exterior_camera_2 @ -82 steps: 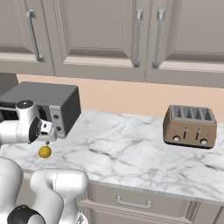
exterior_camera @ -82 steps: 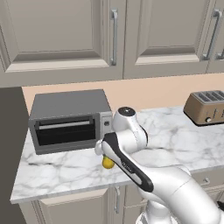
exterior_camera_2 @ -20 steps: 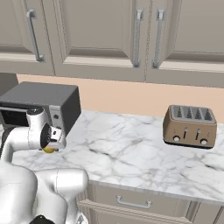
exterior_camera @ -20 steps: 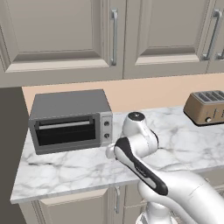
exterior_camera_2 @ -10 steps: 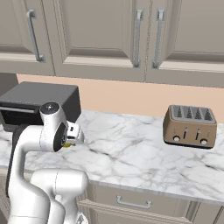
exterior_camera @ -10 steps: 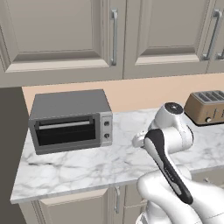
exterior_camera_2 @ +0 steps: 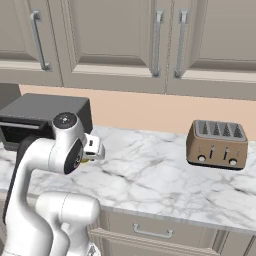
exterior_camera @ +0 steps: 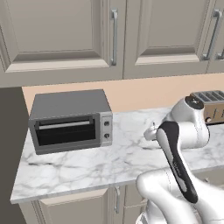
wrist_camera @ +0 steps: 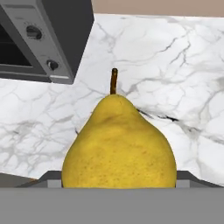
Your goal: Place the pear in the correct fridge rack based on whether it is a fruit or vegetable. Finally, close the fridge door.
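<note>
We are looking at a rendered domestic kitchen. A white marble-patterned bench (exterior_camera: 87, 168) is running along a peach wall, with grey panelled wall cupboards (exterior_camera: 61, 35) hanging above and matching base cabinets (exterior_camera_2: 165, 235) sitting below. A grey toaster oven (exterior_camera: 70, 120) is standing at one end, and a bronze four-slot toaster (exterior_camera_2: 217, 144) is standing well apart from it.

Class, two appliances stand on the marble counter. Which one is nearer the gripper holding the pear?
The grey toaster oven, with its dark glass door and knobs. It sits just behind the gripper and pear; the bronze toaster stands far across the counter.
</note>
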Motion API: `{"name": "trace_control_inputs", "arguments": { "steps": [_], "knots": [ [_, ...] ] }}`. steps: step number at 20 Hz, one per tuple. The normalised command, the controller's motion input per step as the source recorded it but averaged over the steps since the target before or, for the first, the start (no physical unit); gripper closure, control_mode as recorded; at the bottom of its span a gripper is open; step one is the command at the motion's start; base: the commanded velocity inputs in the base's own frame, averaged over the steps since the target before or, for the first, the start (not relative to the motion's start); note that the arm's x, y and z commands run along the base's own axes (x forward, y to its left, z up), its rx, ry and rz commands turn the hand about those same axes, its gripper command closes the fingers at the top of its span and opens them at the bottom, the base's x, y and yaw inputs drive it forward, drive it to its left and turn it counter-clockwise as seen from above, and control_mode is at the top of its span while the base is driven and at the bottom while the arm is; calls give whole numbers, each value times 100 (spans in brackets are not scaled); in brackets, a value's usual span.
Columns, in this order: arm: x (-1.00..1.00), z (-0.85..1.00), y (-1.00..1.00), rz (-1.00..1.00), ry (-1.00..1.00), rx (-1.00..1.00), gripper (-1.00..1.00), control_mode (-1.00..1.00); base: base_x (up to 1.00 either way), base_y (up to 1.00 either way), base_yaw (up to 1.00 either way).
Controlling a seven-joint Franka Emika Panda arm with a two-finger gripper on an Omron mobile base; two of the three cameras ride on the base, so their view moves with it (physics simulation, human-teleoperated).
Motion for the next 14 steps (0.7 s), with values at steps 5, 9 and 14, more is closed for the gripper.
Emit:
{"name": "trace_control_inputs", "arguments": {
  "steps": [5,9,14],
  "knots": [
    [0,0,0,0,0,0,100,100,-61,0,0],
    [0,0,0,0,0,0,100,100,-74,0,0],
    [0,0,0,0,0,0,100,100,-61,0,26]
  ]
}}
